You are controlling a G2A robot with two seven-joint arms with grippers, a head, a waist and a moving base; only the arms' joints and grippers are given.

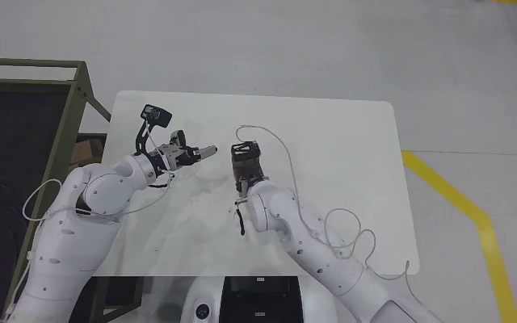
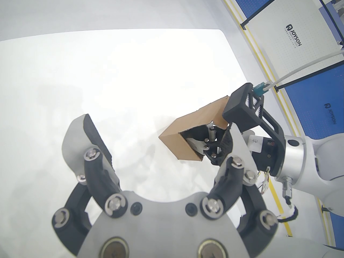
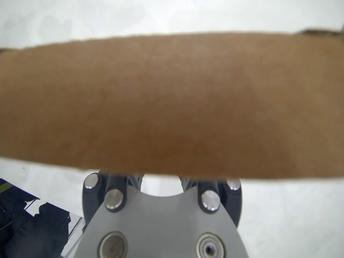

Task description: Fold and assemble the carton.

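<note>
1. One brown carton [image 1: 242,169] [image 2: 188,124] [image 3: 172,103], opened into a sleeve, hangs tilted over the middle of the white bench [image 1: 339,137] [image 2: 107,68] [image 3: 161,1].
2. The right fingers [image 2: 194,143] reach into its open end and are part open, not closed on a wall. In the right wrist view a flat panel of the carton runs straight across in front of them and hides their tips.
3. Spread wide and holding nothing, the left fingers [image 1: 202,151] [image 2: 94,138] point at the carton's open end from the robot's left, near it but apart.
4. Whether the carton's lowest corner touches the bench cannot be told; a faint shadow lies under it.
5. Wide stretches of white bench lie between the carton and the far edge, and between the carton and the right edge. The near edge is closer, and both arms cross it.
6. A white cable [image 1: 279,153] [image 2: 295,71] loops from the right wrist over the bench just beside the carton. A dark-framed rack [image 1: 48,105] stands off the bench's left edge.
</note>
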